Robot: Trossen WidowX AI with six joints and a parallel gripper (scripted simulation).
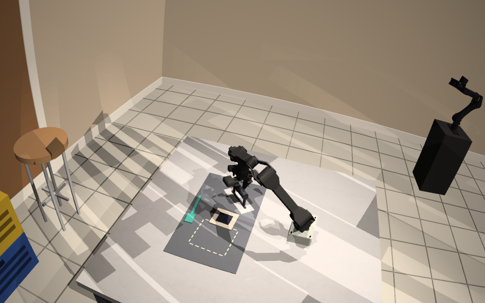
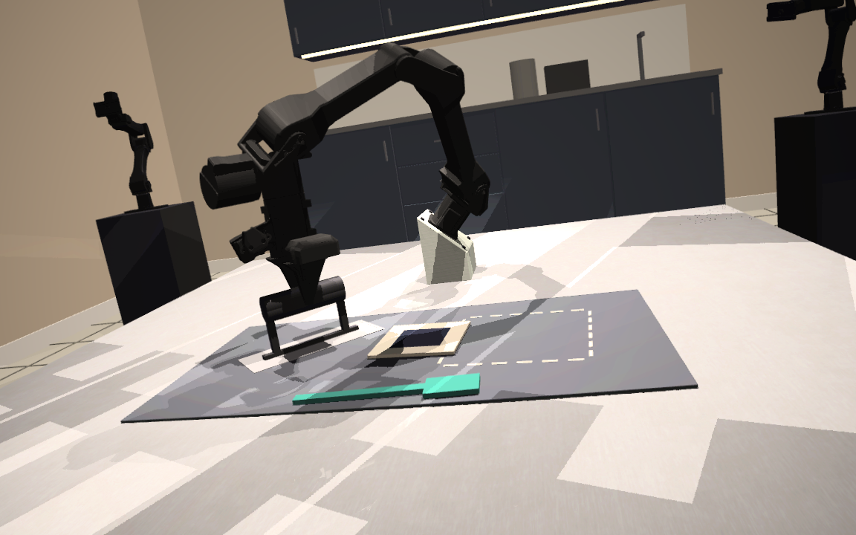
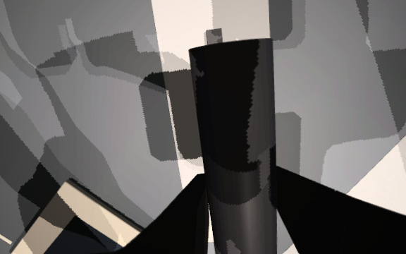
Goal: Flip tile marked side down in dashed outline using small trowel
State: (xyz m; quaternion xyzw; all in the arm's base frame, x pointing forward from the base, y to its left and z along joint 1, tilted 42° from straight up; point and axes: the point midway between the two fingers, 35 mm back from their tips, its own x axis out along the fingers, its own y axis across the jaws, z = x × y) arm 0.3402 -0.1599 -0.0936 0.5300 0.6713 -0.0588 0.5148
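Observation:
My gripper [image 1: 241,191] [image 2: 309,293] [image 3: 237,178] is shut on the black round handle of the trowel. The trowel's pale rectangular blade [image 1: 245,209] [image 2: 370,328] [image 3: 182,21] hangs level under two black posts, low at the mat; I cannot tell whether it touches. Shadow and the handle hide part of the blade. The cream tile [image 1: 213,222] [image 2: 386,346] [image 3: 90,202] lies flat beside the trowel with its dark square mark facing up. It overlaps the border of the dashed outline [image 1: 223,255] [image 2: 577,360] nearest the trowel, with most of it outside.
A green flat tool [image 1: 189,217] [image 2: 451,386] lies along the side edge of the grey mat [image 1: 180,246] [image 2: 643,359], beside the tile. The arm's pale base [image 1: 299,237] [image 2: 447,262] stands on the table beyond the mat. A stool [image 1: 41,144] stands on the floor off the table.

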